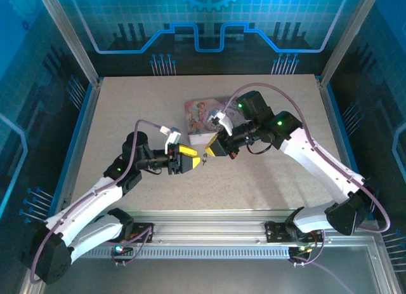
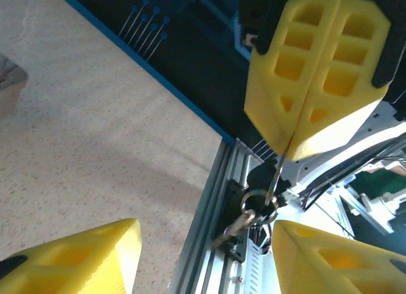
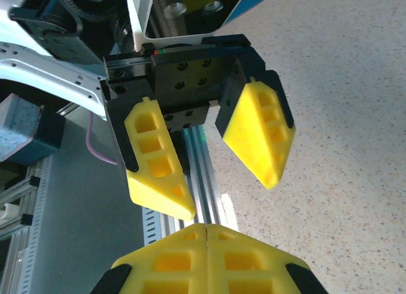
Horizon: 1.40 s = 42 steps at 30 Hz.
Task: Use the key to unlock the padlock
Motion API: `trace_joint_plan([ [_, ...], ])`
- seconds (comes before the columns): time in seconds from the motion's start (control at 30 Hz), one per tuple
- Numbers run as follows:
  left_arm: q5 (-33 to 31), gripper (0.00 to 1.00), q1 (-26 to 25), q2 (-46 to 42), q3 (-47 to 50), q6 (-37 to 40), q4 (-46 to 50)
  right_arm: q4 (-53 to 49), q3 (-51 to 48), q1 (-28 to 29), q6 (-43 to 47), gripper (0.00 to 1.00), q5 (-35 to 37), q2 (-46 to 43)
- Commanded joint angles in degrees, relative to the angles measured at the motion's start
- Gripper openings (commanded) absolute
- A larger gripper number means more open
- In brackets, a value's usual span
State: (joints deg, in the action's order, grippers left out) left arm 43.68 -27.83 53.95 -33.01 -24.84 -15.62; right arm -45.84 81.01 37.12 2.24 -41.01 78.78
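Observation:
My right gripper [image 1: 209,152] [image 2: 293,155] [image 3: 207,227] is shut on the key [image 2: 278,174], a thin metal strip that hangs edge-on below its yellow fingertips. A small ring [image 2: 260,204] hangs from the key's lower end. From the ring dangles a small blurred metal piece [image 2: 236,228], and I cannot tell what it is. My left gripper [image 1: 199,158] [image 2: 206,229] [image 3: 228,197] is open, with its two fingers standing on either side of the ring and apart from it. The two grippers meet tip to tip above the table. The padlock is out of view.
A pink floral box [image 1: 202,118] lies on the speckled table [image 1: 127,116] just behind the grippers. The aluminium rail [image 1: 209,219] carrying the arm bases runs along the near edge. Blue-edged walls enclose the table.

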Motion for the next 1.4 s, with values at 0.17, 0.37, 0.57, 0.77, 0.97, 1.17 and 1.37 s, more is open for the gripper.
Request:
trace_joint_plan([
  [0.17, 4.0, 0.48, -1.8, 2.0, -0.3, -2.6, -8.5, 1.1, -0.5, 0.4, 0.0, 0.00, -3.8, -0.5],
  [0.37, 4.4, 0.35, -2.2, 2.1, 0.0, -2.7, -8.5, 2.0, -1.2, 0.4, -0.5, 0.00, -3.1, -0.9],
  [0.57, 4.7, 0.31, -2.4, 2.0, -0.1, -2.9, -8.5, 3.2, -2.1, 0.4, -1.0, 0.00, -3.0, -1.3],
  [0.77, 4.7, 0.29, -2.6, 2.2, -0.3, -2.9, -8.2, 4.3, -2.9, 0.4, -1.7, 0.00, -2.6, -1.9],
  [0.97, 4.7, 0.31, -2.8, 2.7, -0.5, -2.6, -6.9, 5.9, -3.7, 0.4, -2.2, 0.00, -1.7, -2.4],
  [1.17, 3.9, 0.26, -2.8, 2.8, -0.4, -1.8, -5.6, 6.1, -4.0, 0.1, -2.2, 0.00, -1.3, -3.1],
  [1.37, 3.5, 0.18, -2.8, 2.6, -0.4, -1.8, -6.0, 6.3, -4.4, 0.0, -2.3, 0.00, -2.4, -3.3],
])
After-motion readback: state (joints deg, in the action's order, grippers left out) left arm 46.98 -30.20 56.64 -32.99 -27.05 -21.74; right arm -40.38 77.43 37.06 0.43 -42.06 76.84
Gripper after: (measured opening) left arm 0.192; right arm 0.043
